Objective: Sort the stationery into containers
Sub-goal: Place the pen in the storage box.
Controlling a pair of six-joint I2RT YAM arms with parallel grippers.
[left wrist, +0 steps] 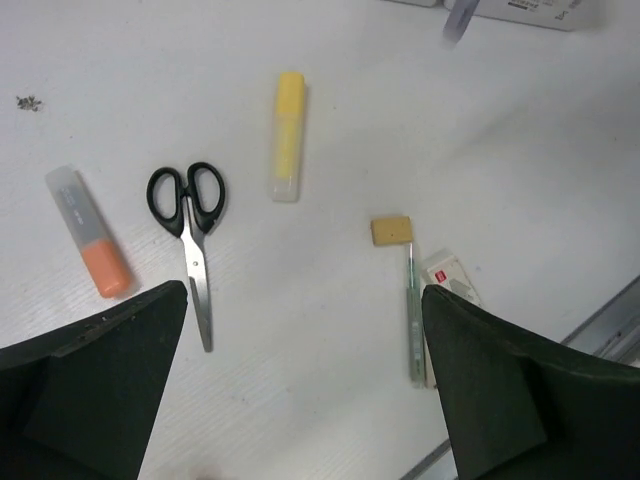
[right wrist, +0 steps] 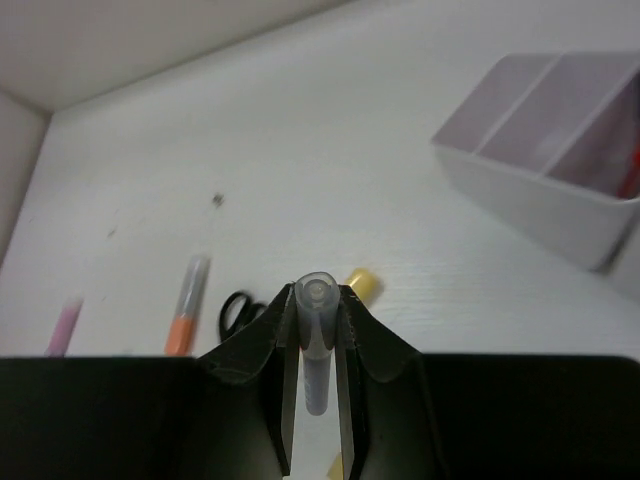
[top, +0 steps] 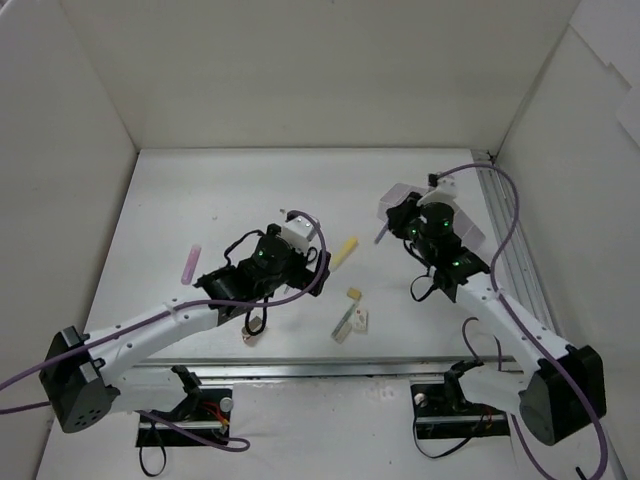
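Note:
My right gripper (right wrist: 318, 300) is shut on a grey-lavender marker (right wrist: 318, 345) and holds it above the table; in the top view the gripper (top: 392, 222) is beside the white divided tray (right wrist: 545, 165). My left gripper (left wrist: 300, 410) is open and empty, hovering over the table (top: 285, 258). Below it lie black-handled scissors (left wrist: 186, 225), an orange marker (left wrist: 90, 245), a yellow marker (left wrist: 288, 135), a beige eraser (left wrist: 391, 231), a thin green pen (left wrist: 411, 320) and a white red-labelled eraser (left wrist: 450, 278). The scissors are hidden under the left arm in the top view.
A pink marker (top: 189, 262) lies at the left of the table. A small pale item (top: 250, 336) sits by the left forearm. The yellow marker (top: 344, 252), eraser (top: 354, 293) and pen (top: 345, 323) lie between the arms. White walls enclose the table.

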